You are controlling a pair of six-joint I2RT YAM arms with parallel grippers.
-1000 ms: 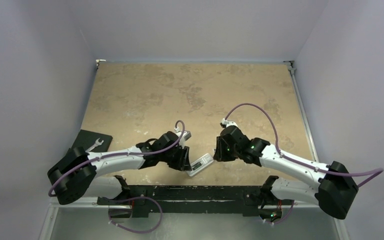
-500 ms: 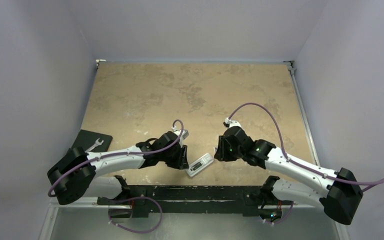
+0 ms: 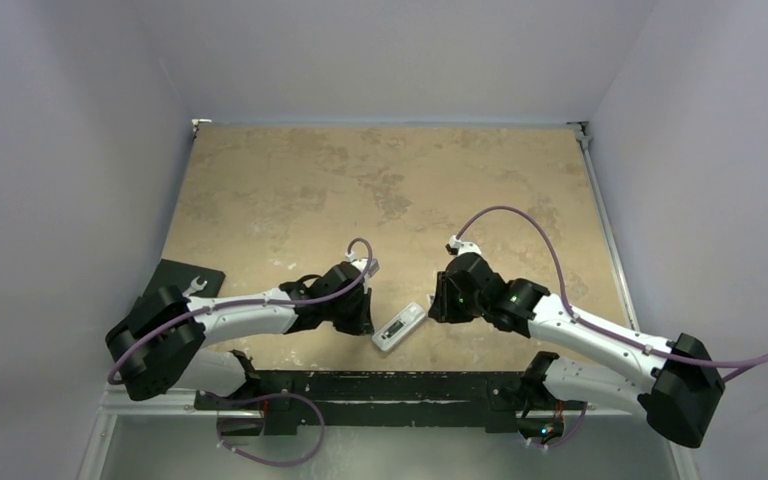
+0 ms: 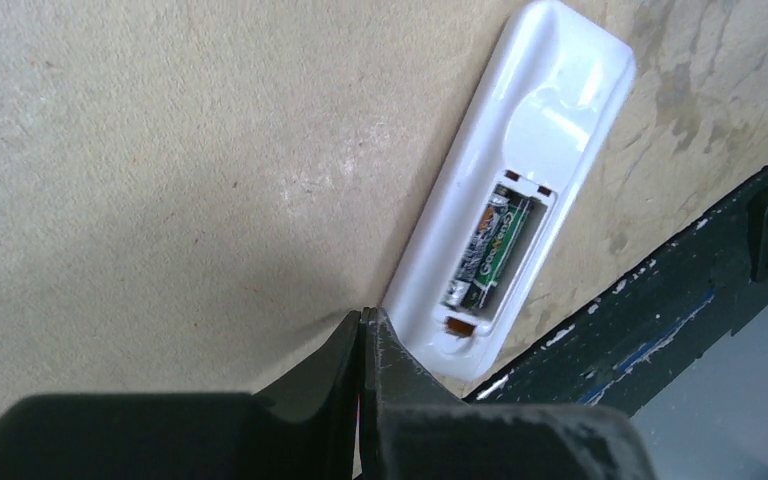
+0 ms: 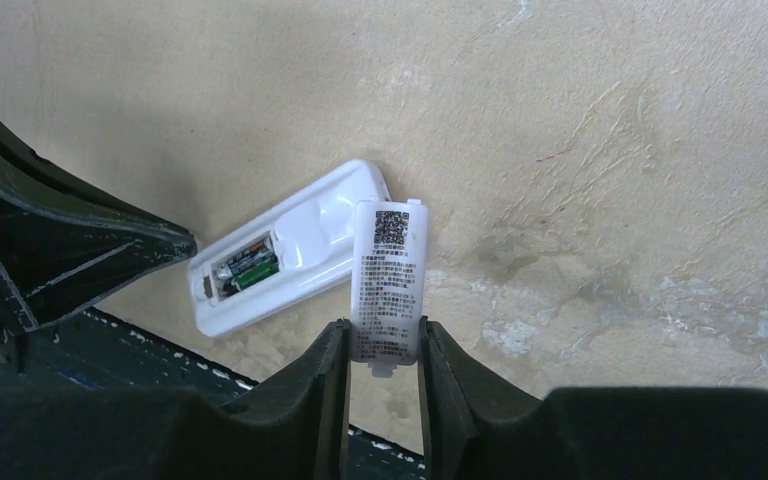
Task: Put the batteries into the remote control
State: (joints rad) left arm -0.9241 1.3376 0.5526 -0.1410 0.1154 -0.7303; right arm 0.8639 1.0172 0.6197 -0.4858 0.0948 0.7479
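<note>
The white remote control (image 3: 399,327) lies back up near the table's front edge, with its bay open. The batteries (image 4: 490,250) sit side by side inside the bay; they also show in the right wrist view (image 5: 247,270). My left gripper (image 4: 365,315) is shut and empty, its tips just off the remote's (image 4: 520,180) bay end; in the top view it (image 3: 363,318) lies left of the remote. My right gripper (image 5: 382,335) is shut on the white battery cover (image 5: 388,280), printed with a code and text, held just right of the remote (image 5: 290,245).
A silver wrench (image 3: 192,288) lies on a dark mat (image 3: 175,272) at the table's left edge. A black rail (image 3: 380,385) runs along the front edge just below the remote. Walls enclose the table on the left, back and right.
My left gripper has closed and come down a little at the remote's end. The remote has shifted slightly. My right arm moved a little and still holds the cover.
</note>
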